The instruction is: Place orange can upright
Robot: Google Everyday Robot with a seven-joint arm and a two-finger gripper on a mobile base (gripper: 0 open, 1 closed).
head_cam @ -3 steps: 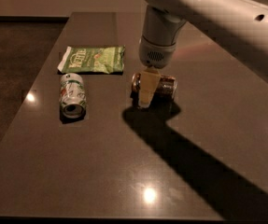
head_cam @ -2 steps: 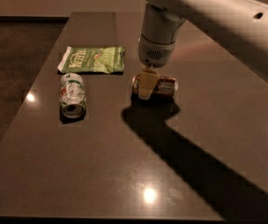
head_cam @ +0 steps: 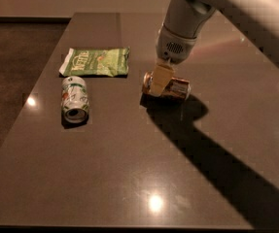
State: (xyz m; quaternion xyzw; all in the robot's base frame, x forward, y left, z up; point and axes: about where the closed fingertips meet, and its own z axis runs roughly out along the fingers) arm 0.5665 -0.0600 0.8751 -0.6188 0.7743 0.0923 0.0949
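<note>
The orange can [head_cam: 174, 88] lies on its side on the dark table [head_cam: 129, 169], right of centre, its shiny orange-gold body pointing left to right. My gripper [head_cam: 158, 83] comes down from above onto the can's left end and its pale tip covers part of it. Whether the can rests on the table or is held just off it does not show.
A green-and-white can [head_cam: 75, 98] lies on its side at the left. A green chip bag [head_cam: 96, 62] lies flat behind it. My arm [head_cam: 236, 4] reaches in from the upper right and casts a broad shadow towards the table's front right.
My gripper has risen a little at the orange can's left end. The can has shifted slightly up and to the right. The other can and the bag have not moved.
</note>
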